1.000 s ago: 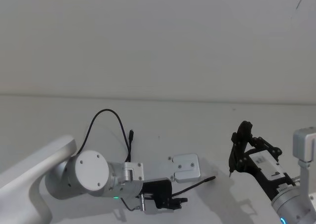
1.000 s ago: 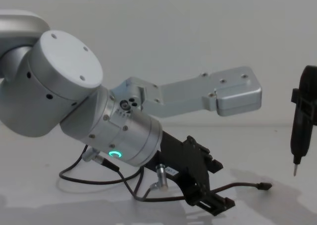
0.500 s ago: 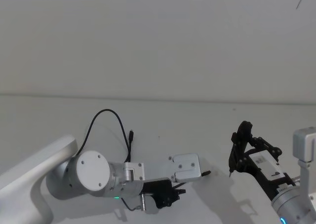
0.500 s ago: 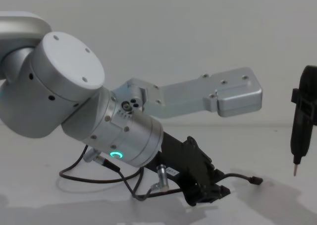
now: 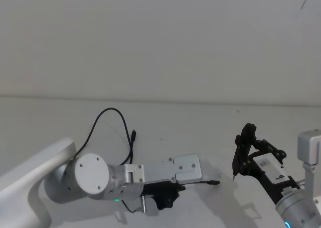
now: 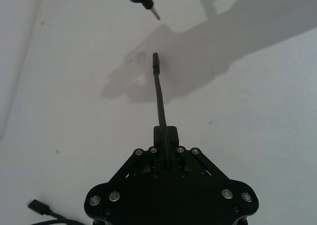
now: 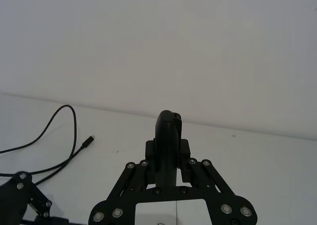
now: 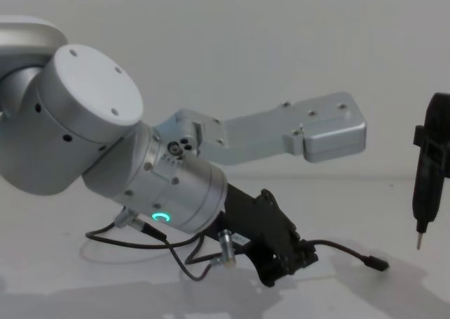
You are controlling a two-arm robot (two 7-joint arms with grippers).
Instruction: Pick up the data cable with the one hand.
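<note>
Clamping the data cable (image 6: 160, 93) between its closed jaws, the left gripper (image 8: 299, 254) tilts down, low over the white table (image 5: 210, 132). A short free length of the cord juts out straight ahead of the fingertips and ends in a small black plug (image 8: 378, 264). Whether that plug touches the table cannot be told.

Behind the jaws sits the silver wrist cylinder (image 8: 183, 192) with its green ring light (image 8: 161, 217). A short lead with a silver plug (image 8: 225, 240) hangs just beneath the cylinder. The rest of the cable trails back under the wrist and lies on the table in a wide loop behind the arm. It ends in a second plug (image 5: 134, 134), well apart from the gripper.

Farther ahead of the gripped end, beyond the first plug, the right gripper (image 7: 167, 150) is raised above the table. It is closed around a slim black pen-like tool (image 8: 425, 185), whose metal tip points down, near the cable's free plug but apart from it.
</note>
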